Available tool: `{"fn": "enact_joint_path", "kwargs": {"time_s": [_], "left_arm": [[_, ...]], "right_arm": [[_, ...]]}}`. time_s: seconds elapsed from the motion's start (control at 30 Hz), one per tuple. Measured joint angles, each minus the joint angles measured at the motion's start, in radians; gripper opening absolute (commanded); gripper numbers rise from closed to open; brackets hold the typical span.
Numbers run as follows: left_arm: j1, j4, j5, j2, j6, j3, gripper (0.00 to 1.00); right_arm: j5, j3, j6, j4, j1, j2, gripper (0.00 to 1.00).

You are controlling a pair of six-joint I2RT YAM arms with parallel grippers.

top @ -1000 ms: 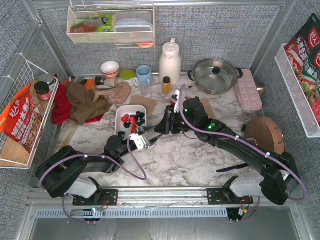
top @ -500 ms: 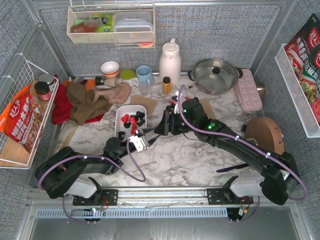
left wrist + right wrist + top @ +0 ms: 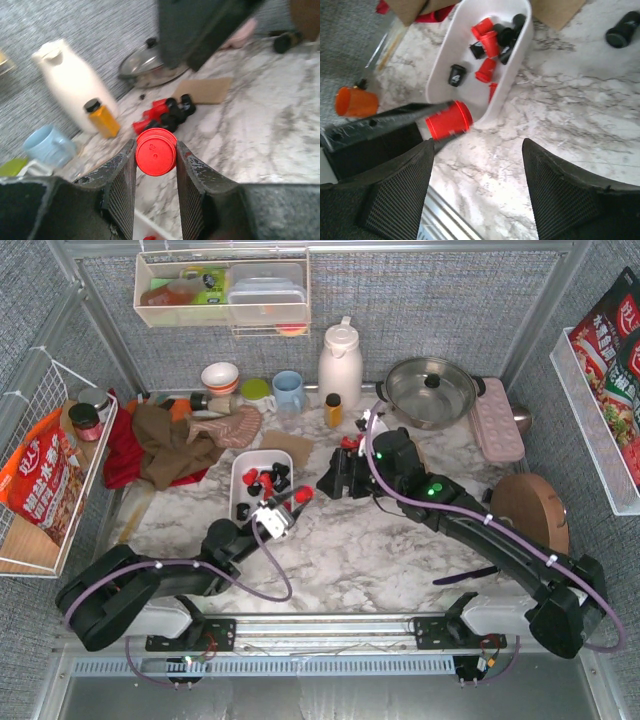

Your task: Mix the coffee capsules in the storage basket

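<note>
red capsule [image 3: 155, 150] sits pinched between the fingers of the left gripper [image 3: 155, 159], raised just beside the near right corner of the white basket [image 3: 440, 75]. the basket lies left of the middle of the counter [image 3: 350, 550], with red and black capsules [image 3: 492, 42] scattered inside. the right gripper [image 3: 477, 155] hangs over the marble beside it, jaws apart and empty. loose capsules [image 3: 165, 112] lie toward the back edge, near an orange bottle [image 3: 102, 118].
</note>
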Motion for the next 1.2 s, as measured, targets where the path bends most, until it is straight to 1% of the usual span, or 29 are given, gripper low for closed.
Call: {"fn": "enact_joint_path", "kwargs": {"time_s": [0.1,0.17,0.3,0.37,0.53,0.63,0.7,0.77,0.8,0.83,0.97,1.2], "left_arm": [[0.024,-0.103,-0.108,-0.027,0.002,0.043,0.27],[0.068,-0.198,-0.179,-0.031,-0.026,0.097,0.28],[0.165,-0.378,-0.285,-0.005,-0.145,0.172,0.30],[0.206,-0.457,-0.318,0.018,-0.213,0.199,0.33],[0.249,-0.566,-0.345,0.092,-0.321,0.260,0.51],[0.281,-0.596,-0.367,0.137,-0.363,0.310,0.65],[0.299,-0.612,-0.390,0.155,-0.388,0.339,0.76],[0.307,-0.625,-0.406,0.157,-0.407,0.359,0.89],[0.307,-0.625,-0.415,0.153,-0.416,0.363,0.98],[0.308,-0.627,-0.417,0.144,-0.420,0.363,0.99],[0.311,-0.650,-0.423,0.074,-0.425,0.348,0.99],[0.312,-0.691,-0.414,-0.116,-0.425,0.272,0.99]], "right_arm": [[0.069,0.022,-0.042,-0.043,-0.001,0.005,0.75],[0.124,0.037,-0.076,-0.065,-0.004,0.019,0.75],[0.244,0.044,-0.140,-0.111,-0.023,0.071,0.75],[0.286,0.044,-0.163,-0.127,-0.043,0.107,0.74],[0.337,0.063,-0.204,-0.126,-0.097,0.212,0.70],[0.344,0.099,-0.234,-0.109,-0.118,0.302,0.68],[0.343,0.134,-0.249,-0.102,-0.126,0.360,0.67],[0.343,0.184,-0.260,-0.094,-0.130,0.429,0.66],[0.342,0.209,-0.262,-0.086,-0.132,0.464,0.66],[0.340,0.230,-0.262,-0.080,-0.135,0.493,0.66],[0.344,0.339,-0.251,-0.067,-0.135,0.621,0.64],[0.382,0.502,-0.197,-0.077,-0.136,0.815,0.60]]}}
